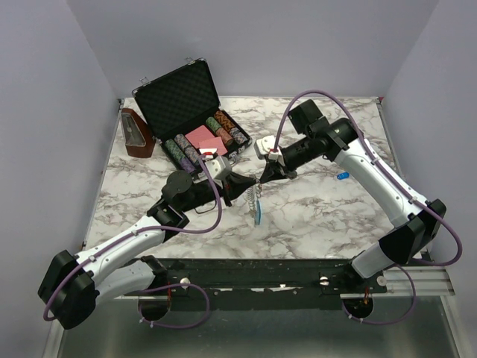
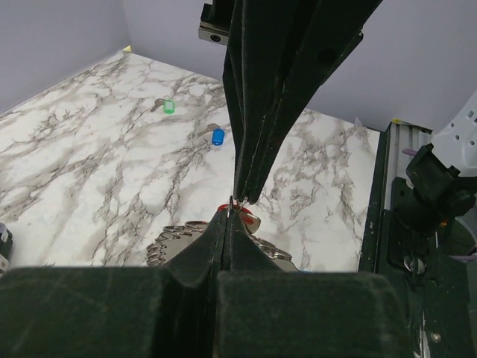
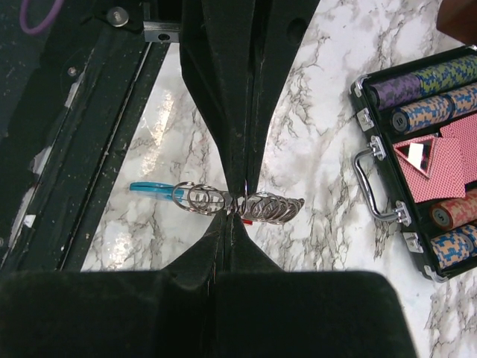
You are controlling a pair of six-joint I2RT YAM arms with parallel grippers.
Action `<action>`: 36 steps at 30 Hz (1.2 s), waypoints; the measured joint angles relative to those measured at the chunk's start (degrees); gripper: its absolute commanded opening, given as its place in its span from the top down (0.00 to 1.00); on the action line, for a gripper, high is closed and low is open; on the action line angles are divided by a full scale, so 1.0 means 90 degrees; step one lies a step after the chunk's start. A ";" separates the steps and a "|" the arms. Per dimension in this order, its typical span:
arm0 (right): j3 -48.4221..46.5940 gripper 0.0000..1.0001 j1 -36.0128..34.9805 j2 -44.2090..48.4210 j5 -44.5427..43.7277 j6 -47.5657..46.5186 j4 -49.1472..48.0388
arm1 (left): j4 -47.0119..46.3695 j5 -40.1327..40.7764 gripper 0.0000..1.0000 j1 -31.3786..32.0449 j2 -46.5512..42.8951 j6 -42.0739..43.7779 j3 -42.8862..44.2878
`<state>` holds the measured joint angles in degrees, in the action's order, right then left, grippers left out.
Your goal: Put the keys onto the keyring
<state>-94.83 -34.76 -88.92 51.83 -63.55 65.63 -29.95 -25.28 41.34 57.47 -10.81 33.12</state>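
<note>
**First key at the ring, others loose on the table**

On the marble table [image 1: 313, 224], with the open poker-chip case [image 1: 186, 112] at the far left, the two arms meet tip to tip in the middle. The left gripper [image 2: 227, 216] has its fingers pressed tight together, and so does the right gripper [image 3: 232, 220]. Both sets of tips nip in at one spot on the keyring [image 3: 272, 209], whose silver coil runs crosswise between them. Its blue curved section [image 3: 153, 188] trails toward the near side.

A sliver of the red key [image 3: 246, 221] peeks out just where the tips touch the coil. I cannot tell which gripper pinches the wire and which the key, nor whether the key is threaded on yet.

The blue key [image 2: 218, 136] lies on the marble to the right, well apart from the ring, with a green-headed key [image 2: 169, 106] near it.

I'd say the job is early: one key is being worked on and the rest are untouched.
</note>
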 measured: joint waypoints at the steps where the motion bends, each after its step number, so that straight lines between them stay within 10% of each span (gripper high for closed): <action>1: 0.0017 0.99 -0.0012 0.0000 -0.0024 -0.0019 -0.0005 | 0.0007 0.0000 1.00 -0.0012 0.0000 -0.0015 0.0002; 14: 0.0219 0.99 -0.0049 0.0000 -0.0194 0.0367 -0.0367 | 0.0010 0.0000 1.00 -0.0097 0.0005 -0.0168 0.0002; 36: 0.0306 0.64 0.0236 0.0117 0.0107 0.1039 -0.0522 | -0.0491 -0.0015 1.00 -0.0236 -0.0005 -0.0313 -0.0090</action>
<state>-92.07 -32.64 -87.88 52.80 -54.19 60.93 -34.37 -25.41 39.22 57.43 -13.63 32.32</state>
